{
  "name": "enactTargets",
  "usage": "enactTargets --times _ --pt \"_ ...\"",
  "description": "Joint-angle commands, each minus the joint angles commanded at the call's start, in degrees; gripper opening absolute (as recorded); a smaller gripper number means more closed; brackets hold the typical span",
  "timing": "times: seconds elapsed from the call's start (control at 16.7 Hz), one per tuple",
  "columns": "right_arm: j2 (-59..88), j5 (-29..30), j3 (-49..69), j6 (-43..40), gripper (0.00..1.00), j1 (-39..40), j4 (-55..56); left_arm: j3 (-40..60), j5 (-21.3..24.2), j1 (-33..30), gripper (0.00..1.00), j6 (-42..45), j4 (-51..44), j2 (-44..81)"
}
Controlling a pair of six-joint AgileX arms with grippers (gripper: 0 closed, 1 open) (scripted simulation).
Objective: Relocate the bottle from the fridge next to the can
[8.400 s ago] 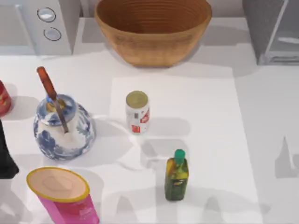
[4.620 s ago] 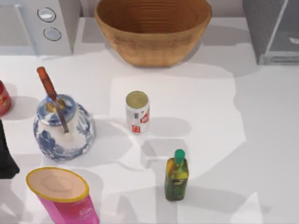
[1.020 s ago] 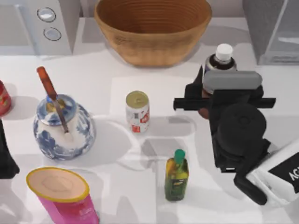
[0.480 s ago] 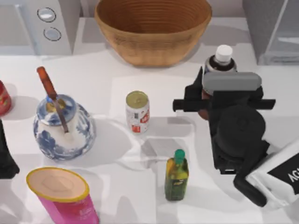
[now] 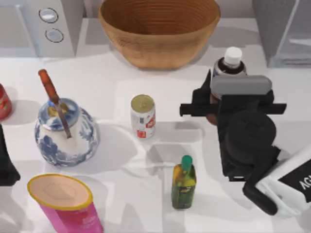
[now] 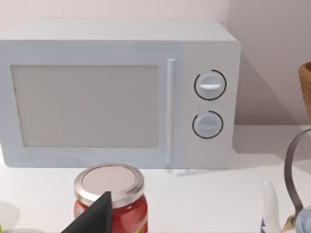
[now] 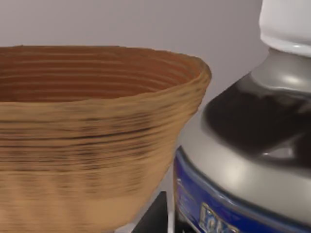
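The bottle point(image 5: 229, 66), with a white cap and dark shoulders, stands upright on the right part of the table, in front of the fridge point(image 5: 284, 29). My right gripper point(image 5: 227, 92) is shut around its body, and the arm covers most of the lower part. The right wrist view shows the bottle point(image 7: 243, 145) very close, with a blue label under a dark shoulder. The can point(image 5: 143, 116), white with red markings and a gold top, stands upright well to the bottle's left. My left gripper point(image 5: 5, 165) is parked at the table's left edge.
A woven basket point(image 5: 158, 29) sits at the back centre. The microwave point(image 5: 39, 24) is at the back left. A blue-white pot point(image 5: 65, 131), a pink canister point(image 5: 65, 201) and a red jar point(image 5: 4, 102) stand on the left. A green-capped bottle point(image 5: 183, 182) stands in front of the can.
The right arm, absent in the two earliest frames, has come in holding the bottle. Over the last second it has barely moved. The left arm is still.
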Motion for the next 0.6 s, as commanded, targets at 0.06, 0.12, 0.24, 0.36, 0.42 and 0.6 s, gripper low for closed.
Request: enactTargets --times 0.06,0.12,0.24,0.36,0.42,0.6 --pt "0.0 0.0 0.0 0.0 0.53 0.0 0.0 0.0 0.0 0.0 1.0 0.0 0.0 0.0" --pt "0.0 0.0 0.0 0.0 0.6 0.0 0.0 0.0 0.0 0.0 1.0 0.0 0.0 0.0" --pt "0.0 0.0 0.0 0.0 0.75 0.0 0.0 0.0 0.0 0.0 1.0 0.0 0.0 0.0" --pt "0.0 0.0 0.0 0.0 0.9 0.0 0.0 0.0 0.0 0.0 1.0 0.0 0.0 0.0" --pt "0.0 0.0 0.0 0.0 0.98 0.0 0.0 0.0 0.0 0.0 1.0 0.0 0.0 0.0" --pt "0.0 0.0 0.0 0.0 1.0 0.0 0.0 0.0 0.0 0.0 1.0 0.0 0.0 0.0"
